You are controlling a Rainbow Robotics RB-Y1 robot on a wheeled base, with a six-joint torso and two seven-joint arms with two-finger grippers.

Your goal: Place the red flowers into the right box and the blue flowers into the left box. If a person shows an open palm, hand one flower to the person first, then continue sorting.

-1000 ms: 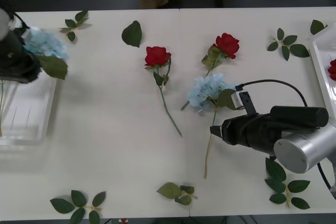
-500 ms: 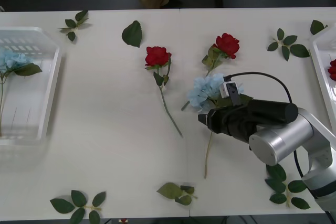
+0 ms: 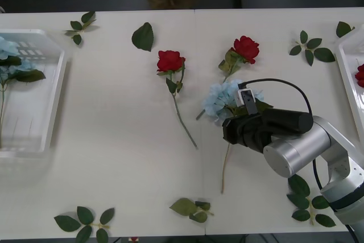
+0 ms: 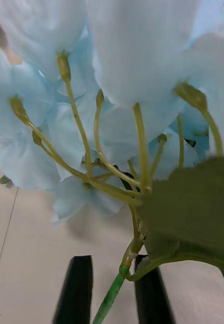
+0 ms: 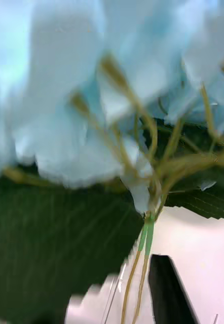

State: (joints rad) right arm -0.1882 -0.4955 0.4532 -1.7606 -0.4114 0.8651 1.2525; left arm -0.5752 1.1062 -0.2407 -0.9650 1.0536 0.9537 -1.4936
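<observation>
**Right gripper closing on a blue flower's stem**

White bench top (image 3: 114, 157) carries the whole sort, with loose leaf sprigs (image 3: 84, 221) scattered along its near edge and corners. Toward the near right, the right gripper (image 4: 113, 291) sits low over the one blue flower (image 3: 226, 98) left on the bench; the wrist view shows its black fingers (image 4: 74, 288) a narrow gap apart with the green stem running between them, just below the head. That placement suits a pinch on the thin stem rather than the soft petals, though I cannot tell whether the pads already touch it.

Past it, mid-bench, two red flowers (image 3: 170, 61) lie flat, one just beside the blue head, so the approach has to avoid dragging that one.

At the left edge, the left box (image 3: 54, 92) holds blue flowers already. The left gripper (image 5: 160, 288) shows one dark finger under a blue head; whether it grips the stem I cannot tell. At the right edge, the right box (image 3: 344, 64) holds a red flower.
</observation>
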